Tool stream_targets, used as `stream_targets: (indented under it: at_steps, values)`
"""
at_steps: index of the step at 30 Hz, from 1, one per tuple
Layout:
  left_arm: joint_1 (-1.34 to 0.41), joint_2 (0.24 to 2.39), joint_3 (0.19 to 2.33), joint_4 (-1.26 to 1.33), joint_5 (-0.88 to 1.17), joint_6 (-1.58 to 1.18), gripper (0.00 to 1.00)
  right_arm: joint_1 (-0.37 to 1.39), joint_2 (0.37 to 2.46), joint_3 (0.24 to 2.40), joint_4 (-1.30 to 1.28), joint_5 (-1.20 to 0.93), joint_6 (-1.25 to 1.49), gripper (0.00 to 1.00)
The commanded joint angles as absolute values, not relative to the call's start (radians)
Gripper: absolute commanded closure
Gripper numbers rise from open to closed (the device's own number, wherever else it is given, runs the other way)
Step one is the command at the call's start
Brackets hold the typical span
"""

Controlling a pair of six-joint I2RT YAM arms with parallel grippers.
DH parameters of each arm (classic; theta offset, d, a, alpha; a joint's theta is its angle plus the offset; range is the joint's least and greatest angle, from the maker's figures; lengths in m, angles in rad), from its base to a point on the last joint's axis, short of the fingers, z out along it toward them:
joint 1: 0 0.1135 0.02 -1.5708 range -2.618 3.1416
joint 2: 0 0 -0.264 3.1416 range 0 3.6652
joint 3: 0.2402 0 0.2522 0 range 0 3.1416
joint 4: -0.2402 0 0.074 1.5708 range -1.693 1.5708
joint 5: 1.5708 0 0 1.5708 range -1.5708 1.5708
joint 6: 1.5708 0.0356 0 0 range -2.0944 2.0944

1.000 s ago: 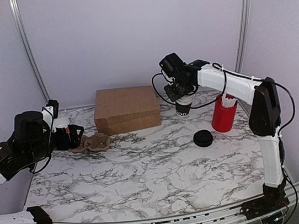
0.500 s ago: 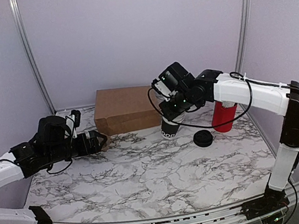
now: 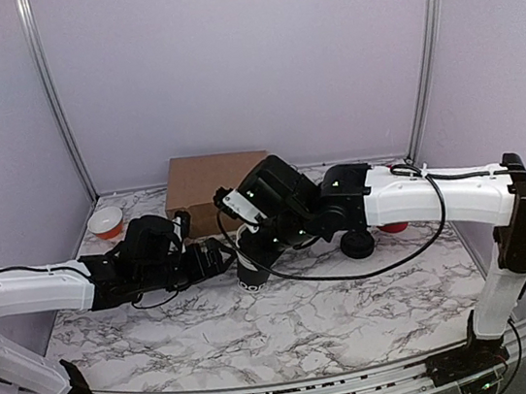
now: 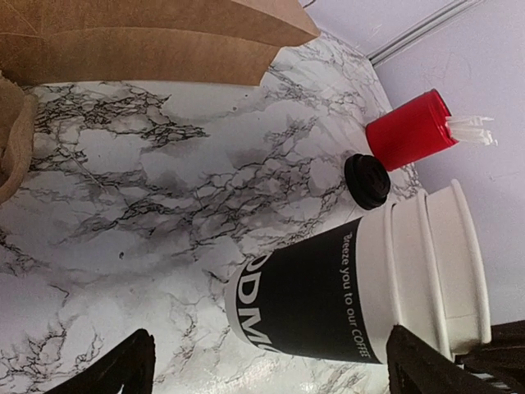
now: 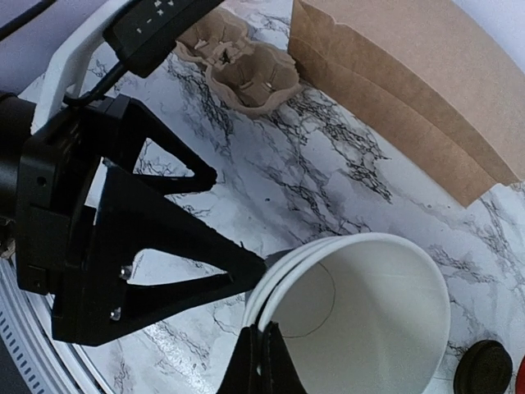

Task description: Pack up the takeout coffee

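A stack of nested black paper cups (image 3: 251,267) with white rims and white print hangs tilted, low over the marble table (image 3: 292,330). My right gripper (image 5: 264,336) is shut on the stack's rim (image 5: 361,312), one finger inside the top cup. My left gripper (image 4: 271,365) is open, with its fingertips just beside the stack, not touching it. A round black lid (image 3: 357,244) lies on the table to the right. No single takeout coffee cup shows apart from the stack.
A brown paper bag (image 3: 213,189) lies at the back. A cardboard cup carrier (image 5: 246,66) sits in front of it. A red cylinder of white sticks (image 4: 410,127) stands beyond the lid (image 4: 367,180). A small white bowl (image 3: 106,222) sits back left.
My right arm has carried the cup stack left and toward the front from the back right to the table's middle. My left arm has reached right, bringing its open fingers beside the stack.
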State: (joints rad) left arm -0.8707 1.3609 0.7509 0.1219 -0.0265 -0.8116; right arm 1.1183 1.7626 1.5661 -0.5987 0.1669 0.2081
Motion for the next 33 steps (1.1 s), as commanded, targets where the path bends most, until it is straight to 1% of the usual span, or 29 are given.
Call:
stream_targets:
  at_steps: [1,10,23,33]
  values:
    - [-0.871,1.352,0.768,0.21,-0.02,-0.861,0.01,1.123,1.789,1.587,-0.548,0.198,0.244,1.0]
    - [-0.87,1.319,0.744,0.216,-0.034,-0.869,0.01,1.128,1.829,1.62,-0.543,0.207,0.255,1.0]
    - [-0.87,1.388,0.738,0.199,-0.05,-0.887,0.01,1.151,1.822,1.664,-0.556,0.247,0.275,1.0]
    - [-0.871,1.308,0.672,0.232,-0.047,-0.89,0.01,1.151,1.855,1.678,-0.582,0.286,0.299,1.0]
